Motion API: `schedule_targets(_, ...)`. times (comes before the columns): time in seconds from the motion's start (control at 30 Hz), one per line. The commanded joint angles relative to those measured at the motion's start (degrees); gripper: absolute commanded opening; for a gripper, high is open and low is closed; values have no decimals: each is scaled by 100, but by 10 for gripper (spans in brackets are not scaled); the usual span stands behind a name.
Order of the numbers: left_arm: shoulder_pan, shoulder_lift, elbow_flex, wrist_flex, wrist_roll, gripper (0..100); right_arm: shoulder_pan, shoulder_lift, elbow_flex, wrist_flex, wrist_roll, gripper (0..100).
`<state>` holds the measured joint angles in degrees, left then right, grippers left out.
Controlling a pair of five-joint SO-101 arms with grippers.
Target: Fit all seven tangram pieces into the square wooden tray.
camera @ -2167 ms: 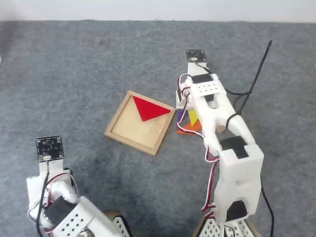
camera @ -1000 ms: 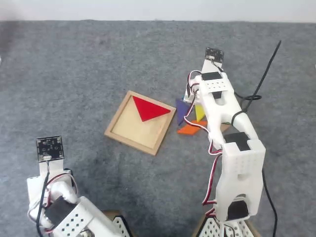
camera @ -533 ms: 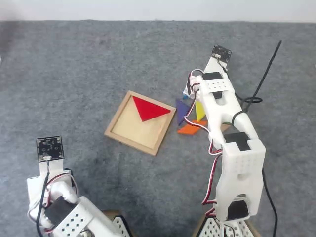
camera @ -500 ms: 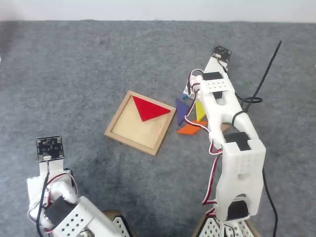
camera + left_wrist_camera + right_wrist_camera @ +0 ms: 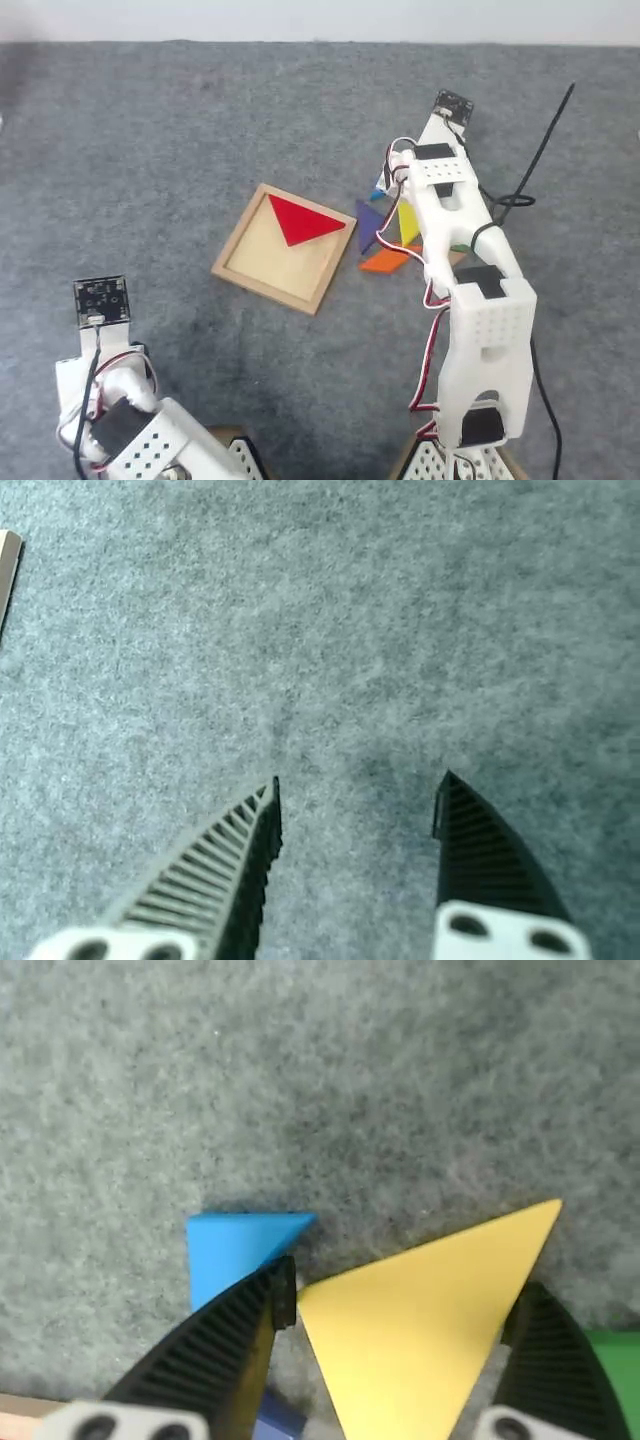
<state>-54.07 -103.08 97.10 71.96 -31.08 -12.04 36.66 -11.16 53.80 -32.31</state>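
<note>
The square wooden tray lies mid-table with a red triangle in its far corner. Just right of it lie loose pieces: a purple one, a yellow triangle, an orange one and a blue triangle. The right arm stretches over them. My right gripper is open, its fingers on either side of the yellow triangle, with the blue triangle beside one fingertip and a green piece at the edge. My left gripper is open over bare carpet.
Grey carpet covers the table. The left arm is folded back at the near left corner, well away from the tray. A tray corner shows in the left wrist view. A black cable runs past the right arm.
The right arm has shifted slightly right and farther out, still above the loose pieces, uncovering more of the purple and yellow ones. The left arm has not moved.
</note>
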Motion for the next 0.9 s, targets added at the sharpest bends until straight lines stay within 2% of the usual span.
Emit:
schedule_targets(0.0, 18, -79, -66, 35, -53, 240, 4, 251, -554, 409, 193, 299)
schedule_targets(0.3, 18, -79, -66, 35, -53, 240, 4, 338, -774, 1367, 193, 296)
schedule_targets(0.53, 18, -79, -66, 35, -53, 240, -13, 321, -774, 1736, 580, 125)
schedule_targets(0.87, 18, -79, -66, 26, -53, 240, -4, -673, -774, 2229, 651, 133)
